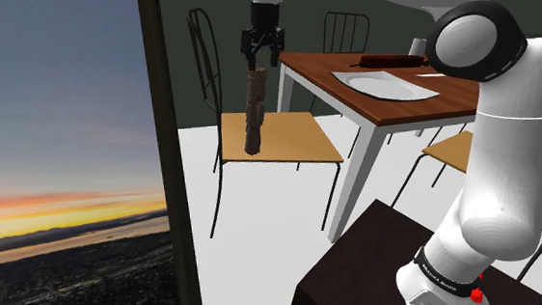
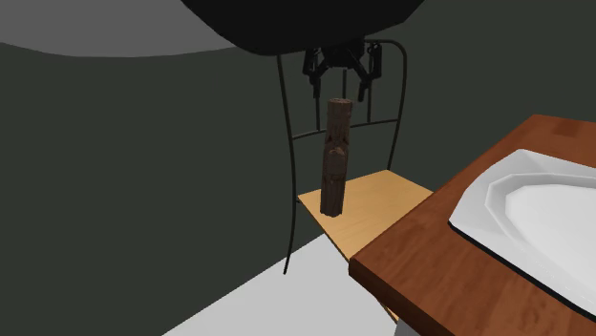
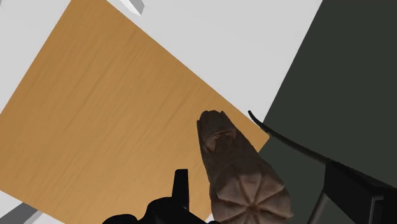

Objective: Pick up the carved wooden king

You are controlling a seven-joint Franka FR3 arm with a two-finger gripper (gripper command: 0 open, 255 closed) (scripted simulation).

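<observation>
Wooden king (image 2: 334, 157) — tilted, over chair seat (image 2: 377, 205) | pincer (image 2: 338, 94) astride top, not touching

Glossy white arm (image 1: 500, 162) of rounded segments — dark joint caps (image 1: 482, 6), a black ring (image 1: 445, 273) with small white lettering, red spots (image 1: 477, 294) near the foot — ending in an all-black gripper (image 1: 261, 58).

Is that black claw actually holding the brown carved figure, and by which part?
Nothing is held. The gripper is open, with its fingers on either side of the top of the carved king but not touching it. The figure stands on the chair seat.
</observation>
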